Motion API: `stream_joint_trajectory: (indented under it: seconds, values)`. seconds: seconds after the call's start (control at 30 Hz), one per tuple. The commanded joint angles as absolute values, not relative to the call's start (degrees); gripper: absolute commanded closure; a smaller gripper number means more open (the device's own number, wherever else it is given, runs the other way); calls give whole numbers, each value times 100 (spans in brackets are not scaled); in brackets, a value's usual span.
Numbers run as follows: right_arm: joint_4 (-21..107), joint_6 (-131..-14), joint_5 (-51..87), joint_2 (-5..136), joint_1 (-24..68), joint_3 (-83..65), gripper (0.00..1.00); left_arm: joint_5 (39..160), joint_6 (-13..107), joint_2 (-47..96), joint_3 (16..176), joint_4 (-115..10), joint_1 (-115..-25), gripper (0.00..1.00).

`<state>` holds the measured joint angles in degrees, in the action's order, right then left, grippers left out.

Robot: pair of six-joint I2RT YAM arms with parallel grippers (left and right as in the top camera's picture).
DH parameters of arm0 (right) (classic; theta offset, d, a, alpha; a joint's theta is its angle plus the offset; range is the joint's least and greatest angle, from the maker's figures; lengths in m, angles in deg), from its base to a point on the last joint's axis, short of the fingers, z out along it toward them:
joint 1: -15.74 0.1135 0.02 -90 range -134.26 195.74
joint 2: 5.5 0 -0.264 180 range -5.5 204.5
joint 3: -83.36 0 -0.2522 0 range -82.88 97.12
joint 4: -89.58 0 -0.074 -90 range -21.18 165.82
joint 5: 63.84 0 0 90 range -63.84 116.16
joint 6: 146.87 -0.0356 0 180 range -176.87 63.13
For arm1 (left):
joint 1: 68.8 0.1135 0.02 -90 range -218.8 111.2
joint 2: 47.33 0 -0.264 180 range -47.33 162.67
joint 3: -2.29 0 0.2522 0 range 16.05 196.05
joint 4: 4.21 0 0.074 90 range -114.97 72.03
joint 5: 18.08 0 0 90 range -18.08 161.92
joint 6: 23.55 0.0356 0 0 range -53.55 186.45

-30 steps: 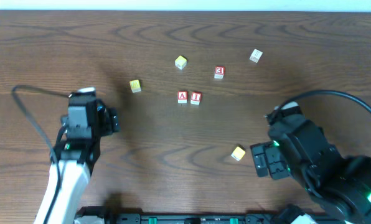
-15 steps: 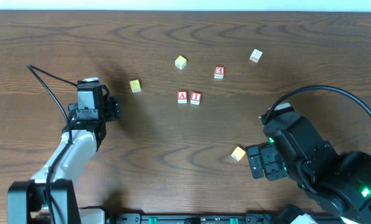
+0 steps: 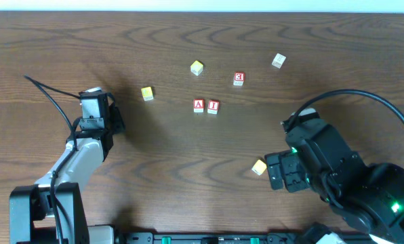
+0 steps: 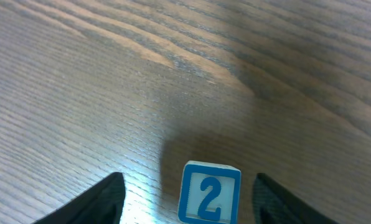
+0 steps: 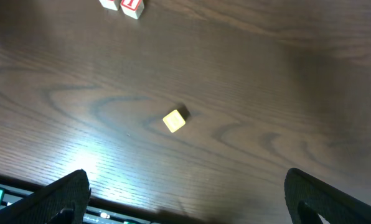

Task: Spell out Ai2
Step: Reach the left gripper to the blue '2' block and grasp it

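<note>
**Overhead, left wrist and right wrist views.** Letter cubes lie on a wooden table.

The overhead view shows seven cubes:
- Two red-lettered cubes, A and I, sit side by side near the table's middle, just touching or nearly so.
- A third red-marked cube lies behind and to the right of that pair; its character cannot be read with certainty.
- Three yellow cubes lie well apart: a left one, a rear one and a near one.
- One pale cube lies at the far right rear.

An eighth cube, the blue 2, shows only in the left wrist view. It stands upright on the table between the fingers of the left gripper. Those fingers are spread, with a gap of bare wood on each side of the cube.

The right gripper is also spread wide and holds nothing. The near yellow cube lies ahead of its fingers, apart from both.
</note>
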<state>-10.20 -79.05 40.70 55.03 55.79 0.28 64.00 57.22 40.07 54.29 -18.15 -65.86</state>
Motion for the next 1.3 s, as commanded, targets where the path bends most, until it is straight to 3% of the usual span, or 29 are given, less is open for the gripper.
stream_joint_trajectory:
  seconds: [0.0,0.2,0.37,0.63,1.27]
  values:
    - [-1002,-8045,4092,5571,5577,17,1,6404,5549,4053,5523,-1857,-6570,43]
    - [-893,-8053,4090,5654,5577,17,1,6407,5051,4053,5523,-2027,-6570,46]
    - [-773,-8062,4088,5654,5577,17,1,6636,4837,4112,5523,-1885,-6581,39]
    - [-723,-8062,4088,5654,5577,17,1,6881,4843,4534,5523,-1794,-6581,40]
    - [-596,-8062,4088,5667,5577,17,1,6837,5219,4595,5523,-1614,-6581,61]
